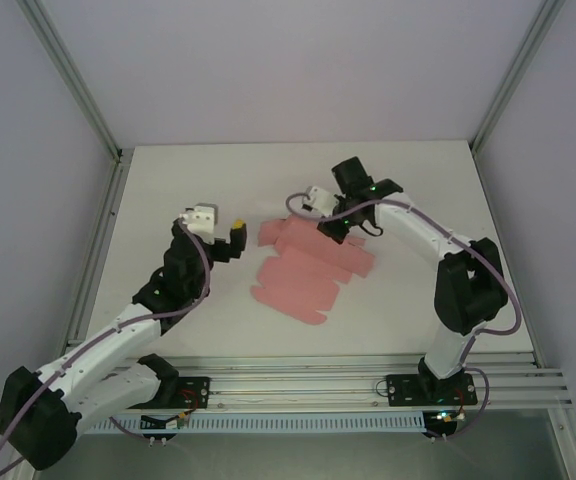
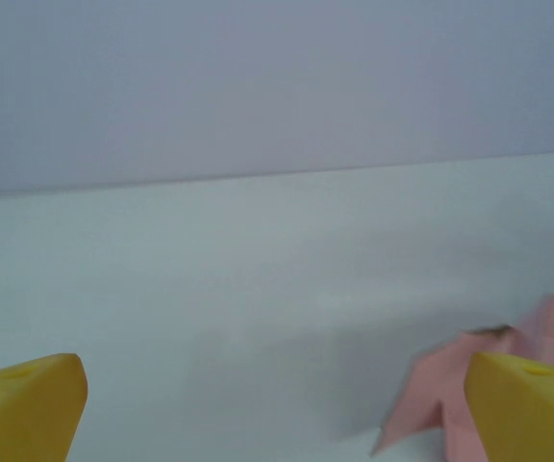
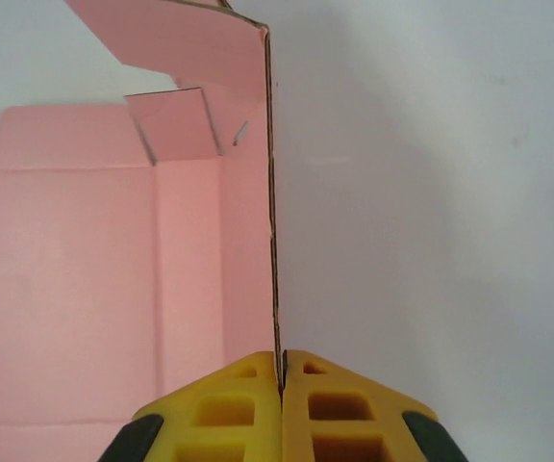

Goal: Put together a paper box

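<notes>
Mostly flat, the paper box (image 1: 313, 270) had one wall raised, pinched by the right tool (image 3: 282, 380). The left tool (image 2: 277, 409) stood open; most folds were outstanding.

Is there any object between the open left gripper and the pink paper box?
Nothing visible. Only bare table lies between the left gripper and the paper box. The right gripper pinches its raised wall.

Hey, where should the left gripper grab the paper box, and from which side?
Probably the pointed flap at the paper box's left end, approached low from the left. The card is thin, so the open left gripper needs an edge between its fingers; the right gripper pinches the raised wall opposite.
</notes>
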